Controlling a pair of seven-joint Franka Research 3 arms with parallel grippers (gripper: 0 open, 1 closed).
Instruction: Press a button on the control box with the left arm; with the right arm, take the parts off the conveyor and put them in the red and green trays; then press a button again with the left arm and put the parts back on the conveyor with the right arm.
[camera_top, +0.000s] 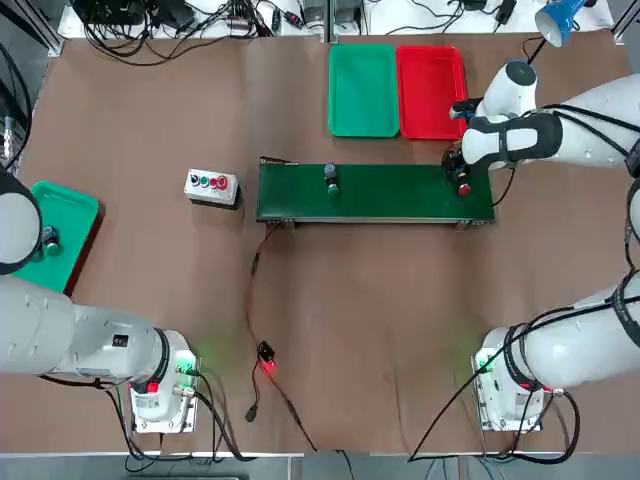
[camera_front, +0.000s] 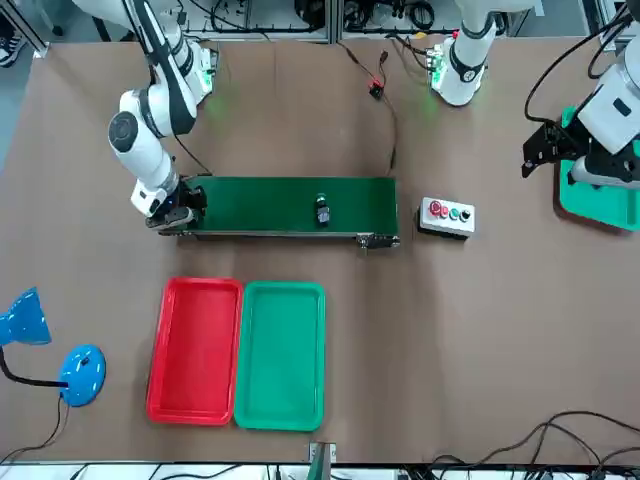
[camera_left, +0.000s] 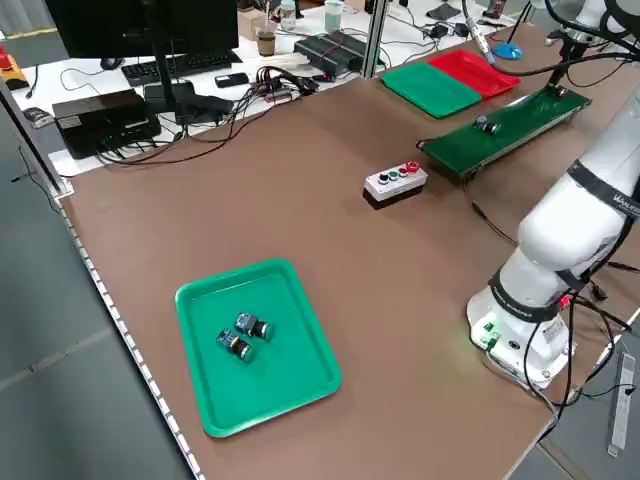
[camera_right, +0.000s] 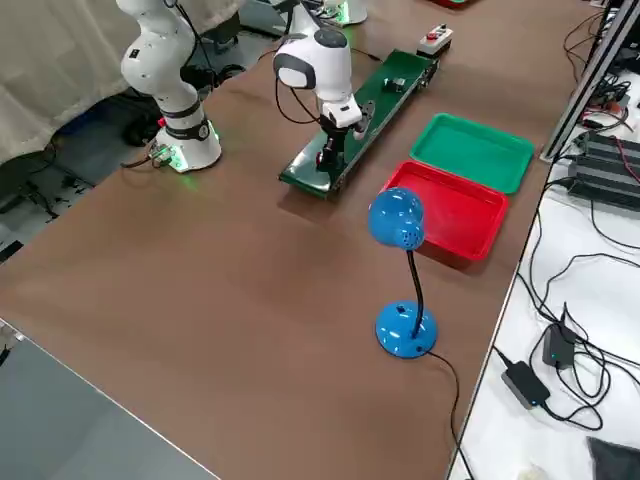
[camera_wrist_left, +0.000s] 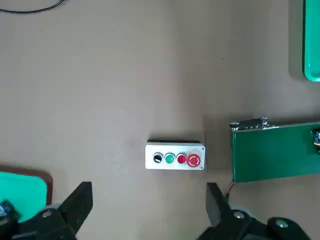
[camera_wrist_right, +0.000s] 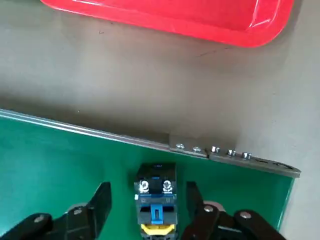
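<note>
While your right gripper (camera_wrist_right: 149, 186) stands over the conveyor's far right end, its jaws are part-way spread, a gap either side of the small black-and-grey block with a blue tab and yellow strip (camera_wrist_right: 156, 200); nothing is pinched. Expect it light, stiff and hard-shelled; take it squarely by its flat sides. It sits on the long green conveyor (camera_top: 400, 200), near the shallow red tray (camera_top: 430, 92). Your left gripper (camera_wrist_left: 149, 186) hangs wide open, holding nothing, near the white button box (camera_wrist_left: 175, 162).

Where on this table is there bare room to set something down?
Bare tabletop lies between the control box and the green tray, and between the conveyor and the robot's bases. It is crowded at the conveyor's right end, where the right gripper straddles a part.
</note>
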